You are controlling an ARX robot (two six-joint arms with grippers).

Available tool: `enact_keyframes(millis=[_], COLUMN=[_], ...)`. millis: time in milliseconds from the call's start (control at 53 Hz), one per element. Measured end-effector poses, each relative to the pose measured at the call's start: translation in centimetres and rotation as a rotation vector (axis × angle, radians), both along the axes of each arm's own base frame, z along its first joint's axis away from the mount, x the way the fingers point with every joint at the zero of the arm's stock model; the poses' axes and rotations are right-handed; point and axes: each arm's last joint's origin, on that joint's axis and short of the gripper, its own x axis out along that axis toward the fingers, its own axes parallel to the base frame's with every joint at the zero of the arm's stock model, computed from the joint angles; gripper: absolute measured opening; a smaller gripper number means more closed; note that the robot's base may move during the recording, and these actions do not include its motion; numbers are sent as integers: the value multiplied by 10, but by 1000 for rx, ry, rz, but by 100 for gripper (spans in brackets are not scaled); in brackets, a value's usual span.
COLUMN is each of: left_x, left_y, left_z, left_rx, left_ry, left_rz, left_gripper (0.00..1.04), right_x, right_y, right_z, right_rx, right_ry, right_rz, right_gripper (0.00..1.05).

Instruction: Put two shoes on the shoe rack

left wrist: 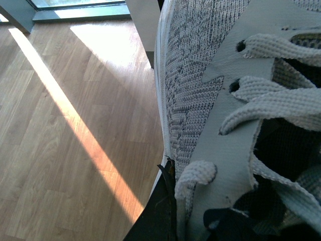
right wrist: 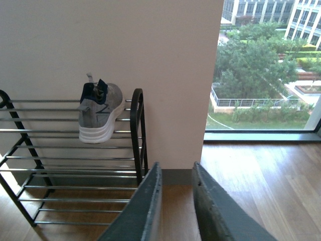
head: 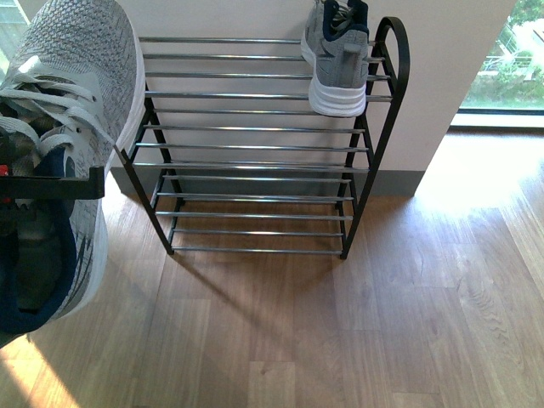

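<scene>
Sneaker [head: 81,93] hangs clamped in left hand [head: 81,183]; right hand [right wrist: 176,170] gapes empty.

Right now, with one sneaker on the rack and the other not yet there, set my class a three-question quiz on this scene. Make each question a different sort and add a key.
1. Fill the gap: the grey sneaker on the shoe rack rests on the ___ shelf, near its right end.
2. Choose one: the right claw is A) shut on a slide, B) open and empty, C) shut on a lace.
3. True or false: the second sneaker lies on the rack's lowest shelf.

Key
1. top
2. B
3. false: it is up in the air, left of the rack in the front view.
</scene>
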Motion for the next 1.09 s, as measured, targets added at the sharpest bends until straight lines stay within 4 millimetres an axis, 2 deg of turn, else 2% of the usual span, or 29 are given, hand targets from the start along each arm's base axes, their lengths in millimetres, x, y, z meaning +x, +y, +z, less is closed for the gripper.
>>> enact_keyframes(millis=[75,170,396,925,1000,1094], left_x=[0,0,0,0,6,34], left_y=[0,0,1,0,-1,-4], left_z=[0,0,0,0,-2,-1], left_rx=[0,0,2,-3,-87,-248], left_ry=[0,0,-1,-5,-55,-43], left_rz=[0,0,5,11,75,123], left_gripper=[2,2,2,2,2,2], right_x=[0,0,0,0,0,0], right_y=[0,0,0,0,0,0], right_z=[0,0,0,0,0,0], right_rx=[0,0,0,0,0,0], right_ry=[0,0,-1,0,0,0], right_rz=[0,0,2,-1,-1,-1], right_gripper=[36,48,96,96,96,96])
